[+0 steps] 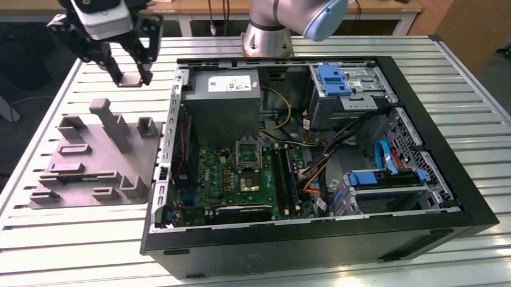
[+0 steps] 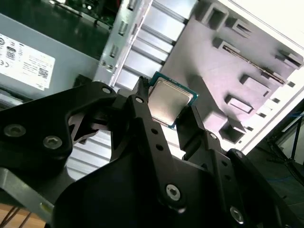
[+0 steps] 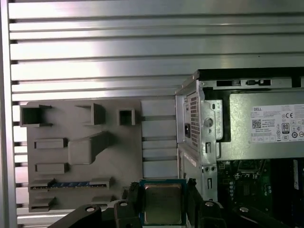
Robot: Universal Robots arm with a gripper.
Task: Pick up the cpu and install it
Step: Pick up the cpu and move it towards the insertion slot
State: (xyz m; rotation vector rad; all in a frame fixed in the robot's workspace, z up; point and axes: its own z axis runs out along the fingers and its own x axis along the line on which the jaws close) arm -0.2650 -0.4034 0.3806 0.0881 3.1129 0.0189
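One cpu (image 3: 163,205), gripped by its edges in your pincer (image 3: 163,198) — PC case (image 1: 471,209) just beside it, grey fixture (image 1: 80,179) nr too.

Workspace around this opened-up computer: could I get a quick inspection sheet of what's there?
Surface: slatted metal table, carrying an open computer case and a grey moulded fixture.
Job's things: cpu held clear of the table, clamped at its edges; motherboard exposed inside the case.
Clutter: nothing seen.
Tool: tool shut on the cpu, above the table beside the case, near the fixture.
Cables: yellow, orange, black and blue wires inside the case.
Surroundings: arm's base at the table's far edge; wooden furniture beyond.
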